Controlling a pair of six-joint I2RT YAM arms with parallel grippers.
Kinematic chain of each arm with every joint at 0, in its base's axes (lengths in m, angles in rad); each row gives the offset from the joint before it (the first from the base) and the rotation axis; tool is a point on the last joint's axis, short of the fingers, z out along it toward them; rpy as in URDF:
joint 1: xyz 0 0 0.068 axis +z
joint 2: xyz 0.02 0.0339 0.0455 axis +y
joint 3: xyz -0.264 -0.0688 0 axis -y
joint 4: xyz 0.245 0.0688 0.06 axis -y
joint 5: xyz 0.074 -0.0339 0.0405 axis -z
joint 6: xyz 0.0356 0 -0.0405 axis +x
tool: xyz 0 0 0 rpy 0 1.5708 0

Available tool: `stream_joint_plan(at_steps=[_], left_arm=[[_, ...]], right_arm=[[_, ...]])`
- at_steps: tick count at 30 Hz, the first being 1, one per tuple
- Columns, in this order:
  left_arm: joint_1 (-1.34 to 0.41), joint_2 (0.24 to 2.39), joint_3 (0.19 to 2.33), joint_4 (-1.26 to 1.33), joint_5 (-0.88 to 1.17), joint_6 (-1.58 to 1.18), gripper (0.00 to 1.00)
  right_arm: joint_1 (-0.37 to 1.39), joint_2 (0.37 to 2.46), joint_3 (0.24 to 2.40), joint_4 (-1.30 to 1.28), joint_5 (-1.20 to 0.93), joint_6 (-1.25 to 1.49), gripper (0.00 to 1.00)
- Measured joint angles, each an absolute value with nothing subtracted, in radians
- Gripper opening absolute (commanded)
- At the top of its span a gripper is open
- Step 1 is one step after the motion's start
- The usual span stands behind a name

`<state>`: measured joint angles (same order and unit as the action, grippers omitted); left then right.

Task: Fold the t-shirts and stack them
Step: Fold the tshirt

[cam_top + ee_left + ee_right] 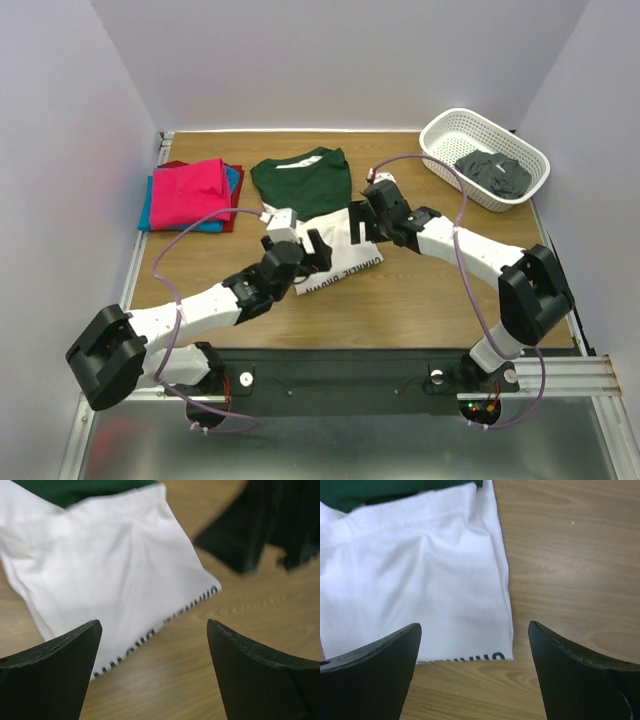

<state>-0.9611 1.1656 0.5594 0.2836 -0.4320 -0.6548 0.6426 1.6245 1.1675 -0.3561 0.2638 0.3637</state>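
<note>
The white t-shirt with dark green sleeves (310, 190) lies mid-table, its white body folded over with black print along the near edge (345, 270). It shows in the left wrist view (110, 570) and the right wrist view (415, 575). My left gripper (312, 250) is open and empty well above the shirt's near-left part. My right gripper (366, 225) is open and empty above the shirt's right edge. In both wrist views the jaws stand wide apart over bare wood by the printed fold edge. A folded stack with a magenta shirt (190, 188) on top of blue and red ones sits at the far left.
A white lattice basket (440, 130) at the far right holds a dark grey garment (495, 172). The right gripper's black body shows blurred in the left wrist view (260, 525). The wooden table (440, 300) ends at metal rails on both sides.
</note>
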Motion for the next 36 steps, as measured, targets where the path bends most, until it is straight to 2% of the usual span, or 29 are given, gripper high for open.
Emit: stream_joint_plan(at_steps=[6, 15, 21, 27, 36], left_arm=[[-0.760, 1.154, 0.540, 0.241, -0.373, -0.657, 0.99], [-0.711, 1.122, 0.445, 0.202, -0.297, -0.671, 0.99], [-0.707, 1.095, 0.429, 0.202, -0.284, -0.676, 0.99], [-0.704, 1.081, 0.396, 0.196, -0.273, -0.686, 0.99], [-0.702, 1.068, 0.378, 0.191, -0.250, -0.699, 0.97]], right_arm=[[0.643, 1.571, 1.030, -0.345, 0.245, 0.414, 0.93], [0.643, 1.589, 0.965, -0.327, 0.249, 0.446, 0.90], [0.643, 1.642, 0.965, -0.301, 0.255, 0.451, 0.84], [0.643, 1.682, 0.964, -0.281, 0.255, 0.465, 0.68], [0.642, 1.669, 0.921, -0.236, 0.241, 0.481, 0.32]])
